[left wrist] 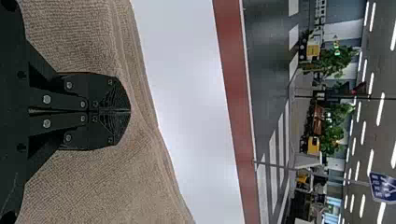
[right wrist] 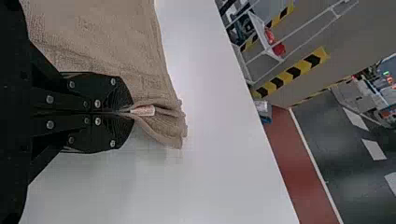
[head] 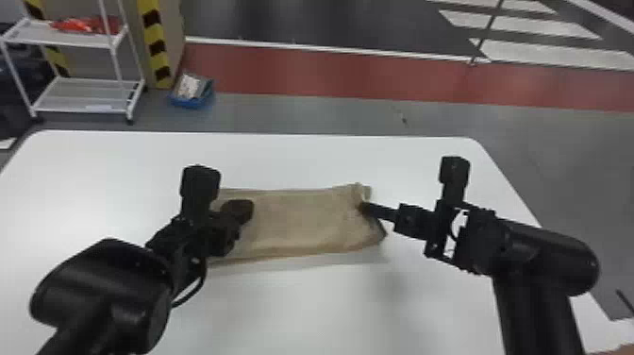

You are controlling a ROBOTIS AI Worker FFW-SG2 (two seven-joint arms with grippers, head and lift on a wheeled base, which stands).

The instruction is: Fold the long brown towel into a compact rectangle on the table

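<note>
The brown towel [head: 297,219] lies as a folded band across the middle of the white table, its right end bunched and slightly raised. At that right end is my right gripper [head: 365,208]; in the right wrist view the right gripper [right wrist: 130,113] is shut on the towel's edge [right wrist: 163,122], beside a small pale tag. Over the towel's left part sits my left gripper [head: 243,210]. The left wrist view has the left gripper [left wrist: 130,111] with its fingers together, against the towel [left wrist: 107,186], which spreads on both sides of them; whether cloth is pinched between them is hidden.
The white table [head: 306,307] extends around the towel on all sides. Beyond its far edge stand a white shelf rack [head: 85,85] and a blue box [head: 191,92] on the floor.
</note>
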